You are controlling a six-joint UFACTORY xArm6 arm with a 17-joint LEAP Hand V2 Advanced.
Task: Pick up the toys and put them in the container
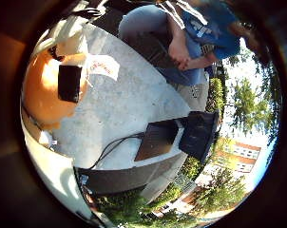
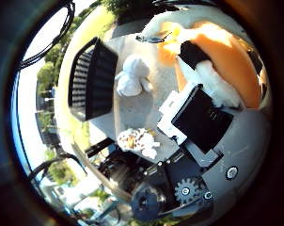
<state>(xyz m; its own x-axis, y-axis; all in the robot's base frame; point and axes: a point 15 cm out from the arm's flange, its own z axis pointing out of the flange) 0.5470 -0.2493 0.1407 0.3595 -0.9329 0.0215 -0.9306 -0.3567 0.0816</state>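
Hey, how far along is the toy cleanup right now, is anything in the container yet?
Nothing shows as done: the dark slatted container stands on the grey surface, and its inside isn't visible. In hand: the hand has an orange and white plush toy close against the palm. Left: a white plush toy and a spotted plush toy lie on the surface outside the container.
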